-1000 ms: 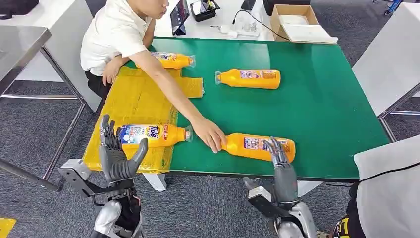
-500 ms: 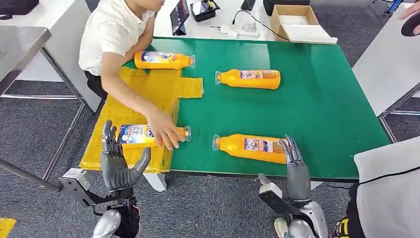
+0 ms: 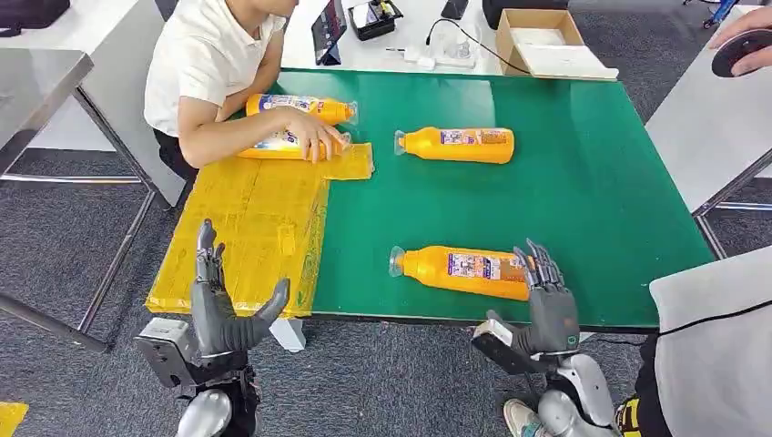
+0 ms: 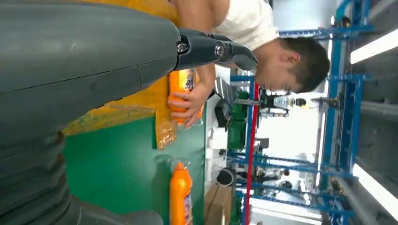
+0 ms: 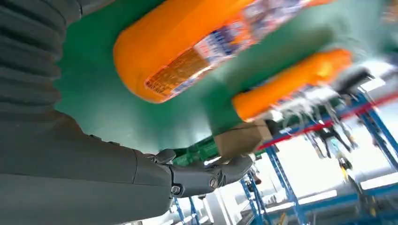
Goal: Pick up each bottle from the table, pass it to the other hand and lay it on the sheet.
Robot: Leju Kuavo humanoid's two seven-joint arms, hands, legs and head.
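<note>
While the person's hand [image 3: 314, 144] is parking the bottle it just slid off the near end of the yellow sheet [image 3: 264, 228] up beside the far one [image 3: 305, 108], the right hand [image 3: 546, 291] is sitting empty with fingers spread, right at the base of the near bottle [image 3: 464, 269] on the green table [image 3: 583, 182]. The left hand [image 3: 218, 300] is also hanging open and empty near the sheet's front edge (basically waiting for a handoff). So I'm guessing the near bottle's pickup is coming next, and another bottle [image 3: 455, 145] is lying farther back.
</note>
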